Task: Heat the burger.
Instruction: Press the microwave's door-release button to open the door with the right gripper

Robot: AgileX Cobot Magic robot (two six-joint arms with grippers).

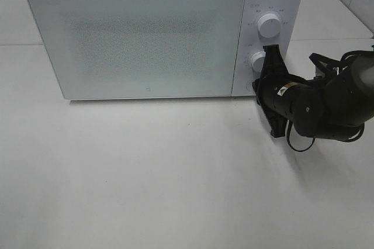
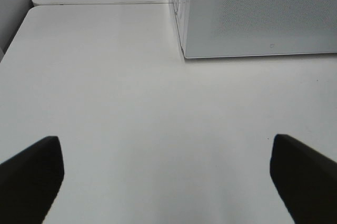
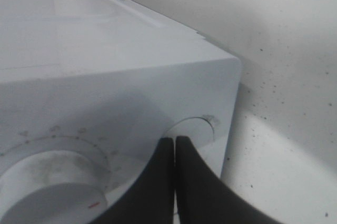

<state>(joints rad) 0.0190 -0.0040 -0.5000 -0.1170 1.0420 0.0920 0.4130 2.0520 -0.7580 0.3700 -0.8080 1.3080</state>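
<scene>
- White microwave [image 1: 140,33] stands on the pale table [image 1: 146,190], its frosted door [image 1: 140,41] shut flat against the body
- Two white knobs sit one above the other on the control panel to the right of the door: the upper knob [image 1: 269,25] and the lower knob [image 1: 257,61]
- Below the lower knob, near the panel's bottom corner, is a round button [image 3: 199,128], seen only as a faint circle in the right wrist view
- Right gripper [image 3: 175,142] is clenched on nothing, its two black fingers pressed together along their length
- Its tips sit at the edge of the round button, just beside the lower knob; whether they press on the panel cannot be told
- Right arm [image 1: 327,100] reaches in from the right of the high view, low over the table, in front of the panel
- Left gripper [image 2: 164,145] is released, jaws spread wide over bare table, well apart from the microwave's front left corner
- Burger shows in no view; the shut door hides the inside, so where it lies cannot be told
</scene>
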